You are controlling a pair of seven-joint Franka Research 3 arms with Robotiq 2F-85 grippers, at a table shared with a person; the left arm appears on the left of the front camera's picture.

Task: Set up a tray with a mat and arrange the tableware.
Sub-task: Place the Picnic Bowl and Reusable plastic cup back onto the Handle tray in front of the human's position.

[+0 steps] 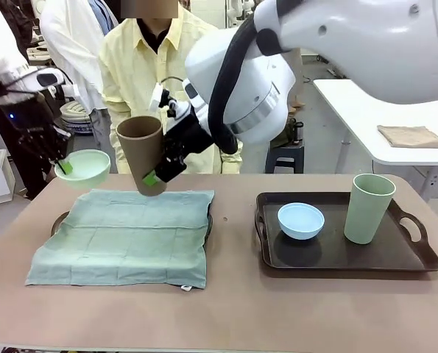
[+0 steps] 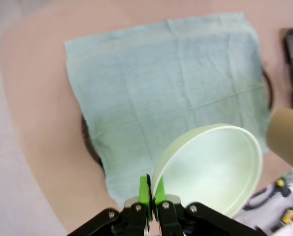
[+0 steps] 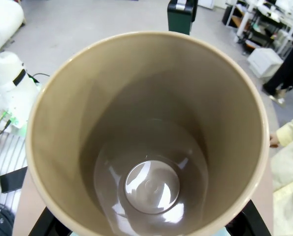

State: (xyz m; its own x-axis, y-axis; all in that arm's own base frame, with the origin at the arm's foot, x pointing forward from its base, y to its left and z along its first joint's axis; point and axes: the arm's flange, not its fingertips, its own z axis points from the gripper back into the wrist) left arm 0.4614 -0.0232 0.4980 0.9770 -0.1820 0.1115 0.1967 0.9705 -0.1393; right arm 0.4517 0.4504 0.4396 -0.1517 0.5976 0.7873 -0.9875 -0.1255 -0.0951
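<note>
Close up, glossy base inside tan cup (image 3: 147, 147)

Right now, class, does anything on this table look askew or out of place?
Yes: the green mat is draped over the left tray, creased and overhanging its rim, so just the tray's side edges peek out. Nothing looks spilled or broken.

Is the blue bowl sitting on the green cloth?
No, the light blue bowl sits in the dark tray, next to the pale green cup.
</note>
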